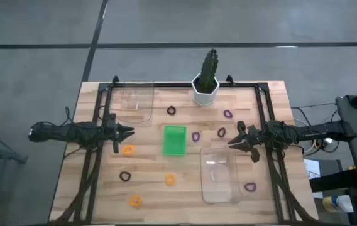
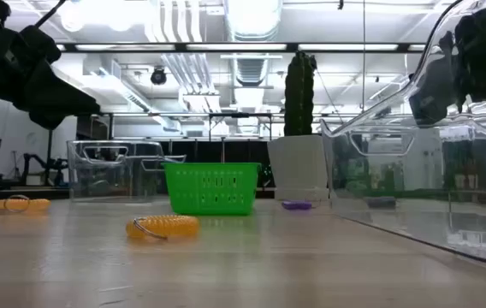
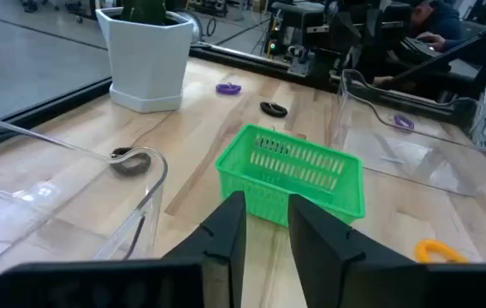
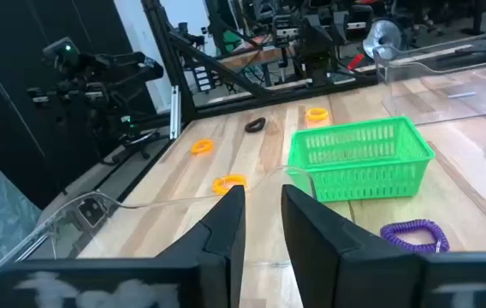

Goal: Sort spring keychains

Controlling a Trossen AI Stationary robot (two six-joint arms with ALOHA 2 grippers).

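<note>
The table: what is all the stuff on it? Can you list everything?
orange spring keychains: three, orange, left half of the table
purple spring keychains: three, purple, right half of the table
black spring keychains: three, black, one by the far bin, one right of the tray, one on the left
green tray: one, green, middle of the table
clear bins: two, see-through, one far left, one near right
cactus: one, green, in a white pot at the far edge
table: one, light wood
left end effector: one, dark, empty, left of the tray
right end effector: one, dark, empty, right of the tray
</note>
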